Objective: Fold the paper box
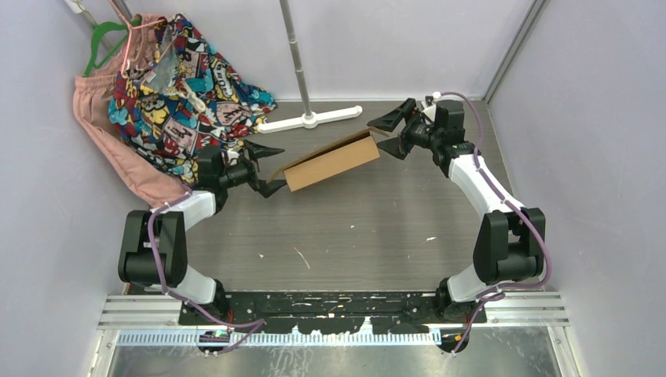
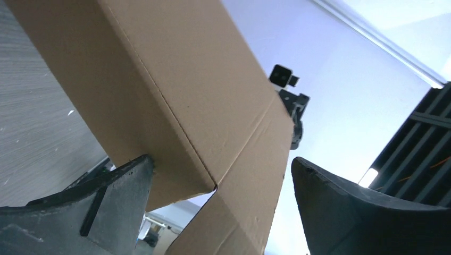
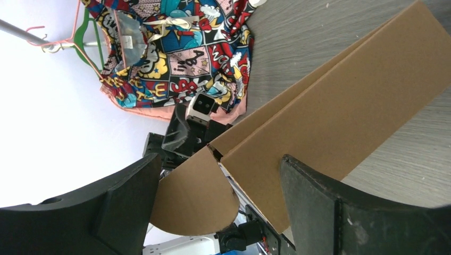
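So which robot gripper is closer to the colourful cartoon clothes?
Left. The left gripper is just right of the comic-print clothes, at the cardboard box's nearer end. The right gripper is at the box's far end.

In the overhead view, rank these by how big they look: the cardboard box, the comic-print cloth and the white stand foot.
1. comic-print cloth, clearly the largest, though it hangs on hangers, maybe nearer the camera.
2. paper box.
3. white stand foot, close to the box in length but far thinner.

Paper box (image 2: 175, 79) cropped by left wrist view's top, bottom edges; contact with table (image 1: 353, 228) unclear.
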`<state>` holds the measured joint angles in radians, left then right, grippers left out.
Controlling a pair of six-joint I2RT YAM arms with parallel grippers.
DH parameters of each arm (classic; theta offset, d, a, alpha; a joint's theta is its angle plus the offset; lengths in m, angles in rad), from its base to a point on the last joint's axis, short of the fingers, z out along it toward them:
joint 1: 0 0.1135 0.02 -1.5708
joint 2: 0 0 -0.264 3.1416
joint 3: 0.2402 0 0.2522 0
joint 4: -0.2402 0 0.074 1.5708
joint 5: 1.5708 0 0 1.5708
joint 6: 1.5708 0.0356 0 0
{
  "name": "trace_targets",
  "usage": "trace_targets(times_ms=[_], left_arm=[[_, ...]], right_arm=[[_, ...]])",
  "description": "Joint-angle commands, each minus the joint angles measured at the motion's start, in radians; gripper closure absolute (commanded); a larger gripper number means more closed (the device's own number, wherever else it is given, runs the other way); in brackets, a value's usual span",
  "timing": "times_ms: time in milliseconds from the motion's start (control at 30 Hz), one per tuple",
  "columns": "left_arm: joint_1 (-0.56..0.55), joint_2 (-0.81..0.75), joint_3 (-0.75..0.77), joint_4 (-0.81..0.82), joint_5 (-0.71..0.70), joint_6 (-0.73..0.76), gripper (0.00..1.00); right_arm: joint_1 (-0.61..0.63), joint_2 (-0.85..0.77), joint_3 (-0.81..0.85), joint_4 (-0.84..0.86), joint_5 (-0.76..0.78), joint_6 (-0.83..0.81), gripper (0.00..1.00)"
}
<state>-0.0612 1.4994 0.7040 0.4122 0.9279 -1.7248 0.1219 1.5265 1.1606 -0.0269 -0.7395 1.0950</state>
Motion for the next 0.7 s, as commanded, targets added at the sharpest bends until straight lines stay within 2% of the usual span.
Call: trace_targets(times_ms=[0,367,667], left_arm=[[-0.036,0.012,0.081,0.358,0.059,-0.200,0.00],[-0.034,0.130,0.075,0.619,0.016,-0.380,0.00],[-0.034,0.192,0.084,0.686,0.007,-0.410,0.00]], right_arm=[[0.083,-0.032,-0.058,-0.108,-0.233,0.046,0.14],[0.081,-0.023,-0.095,-0.075,-0.235,0.058,0.14],[0.059,0.027,-0.091,-0.030,-0.242,0.068,0.14]])
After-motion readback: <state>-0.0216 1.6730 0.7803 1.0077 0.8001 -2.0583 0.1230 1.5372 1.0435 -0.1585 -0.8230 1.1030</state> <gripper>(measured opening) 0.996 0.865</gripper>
